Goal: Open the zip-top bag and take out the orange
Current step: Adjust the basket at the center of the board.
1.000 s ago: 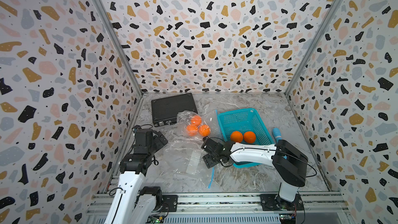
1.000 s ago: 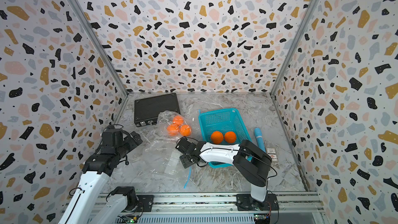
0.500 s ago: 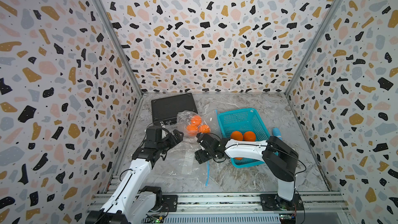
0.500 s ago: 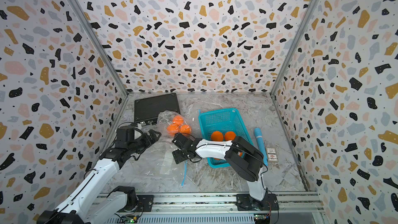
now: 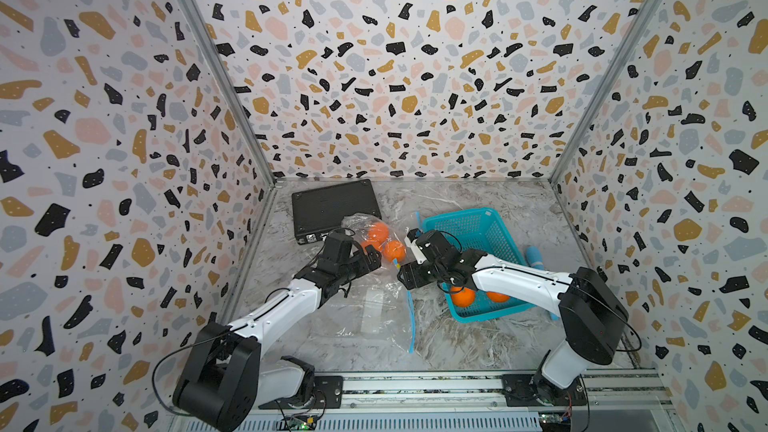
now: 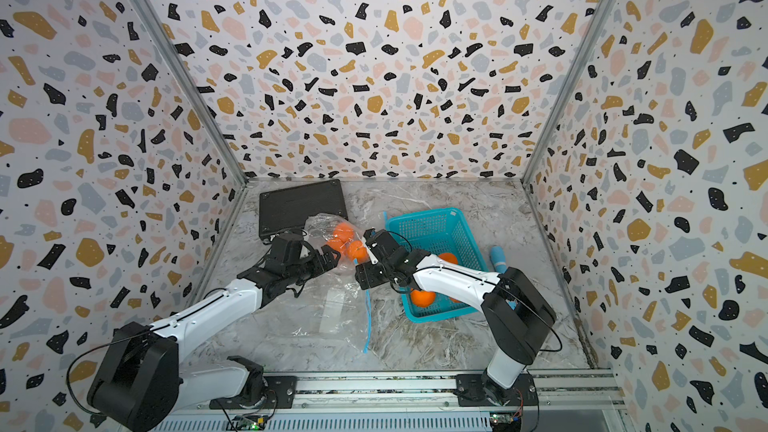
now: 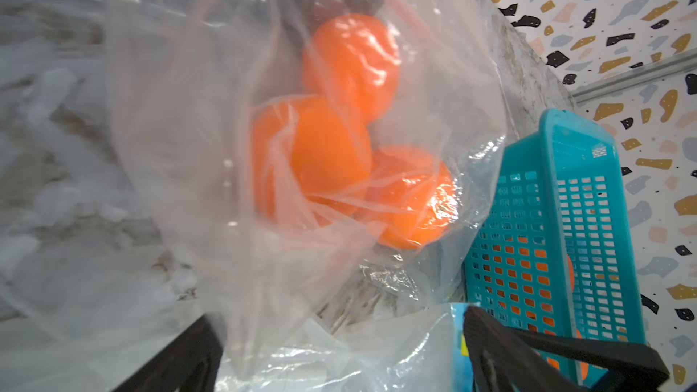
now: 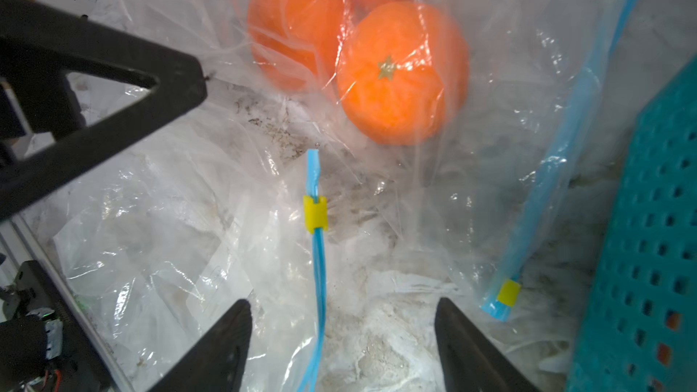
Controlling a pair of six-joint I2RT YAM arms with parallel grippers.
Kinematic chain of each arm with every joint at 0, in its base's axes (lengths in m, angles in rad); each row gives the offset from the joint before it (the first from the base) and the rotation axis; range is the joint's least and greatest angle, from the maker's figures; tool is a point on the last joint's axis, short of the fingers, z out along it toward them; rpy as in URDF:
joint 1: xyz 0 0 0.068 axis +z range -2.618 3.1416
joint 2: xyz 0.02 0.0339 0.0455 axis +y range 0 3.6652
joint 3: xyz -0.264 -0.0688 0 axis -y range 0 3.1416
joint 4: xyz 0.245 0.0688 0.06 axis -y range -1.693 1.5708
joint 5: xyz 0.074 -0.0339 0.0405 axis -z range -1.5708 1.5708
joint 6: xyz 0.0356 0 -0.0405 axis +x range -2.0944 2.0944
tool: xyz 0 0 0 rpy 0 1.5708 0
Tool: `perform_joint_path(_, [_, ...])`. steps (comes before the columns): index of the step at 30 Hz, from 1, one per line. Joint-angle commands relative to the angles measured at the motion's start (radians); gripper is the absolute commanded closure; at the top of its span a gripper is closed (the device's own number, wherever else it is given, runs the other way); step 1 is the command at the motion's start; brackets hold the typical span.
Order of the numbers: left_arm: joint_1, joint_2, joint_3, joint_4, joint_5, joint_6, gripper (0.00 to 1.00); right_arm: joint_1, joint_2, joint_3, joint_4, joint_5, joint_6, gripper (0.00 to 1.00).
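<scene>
Softly crumpled, the zip-top bag [image 5: 358, 223] lies on the table [image 5: 478, 338] between the black box [image 5: 332, 205] and the teal basket [image 5: 469, 226], with three oranges [image 5: 392, 249] bunched inside. Its film looks thin, slack and slippery. The stiffer blue zip strip [image 8: 558, 152] beside the fruit, with its yellow slider [image 8: 507, 292], seems the surer hold. The oranges look firm, round and likely to roll. The left gripper [image 5: 371, 258] and right gripper [image 5: 406, 258] are both spread, holding nothing.
</scene>
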Motion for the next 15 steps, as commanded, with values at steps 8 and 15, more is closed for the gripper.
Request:
perform_joint_path(8, [-0.172, -0.069, -0.038, 0.212, -0.151, -0.097, 0.01, -0.08, 0.016, 0.052, -0.067, 0.048, -0.07, 0.22])
perform_joint_path(15, [-0.222, -0.192, -0.127, 0.21, -0.322, -0.13, 0.0, -0.104, -0.019, 0.041, -0.033, -0.07, -0.094, 0.23])
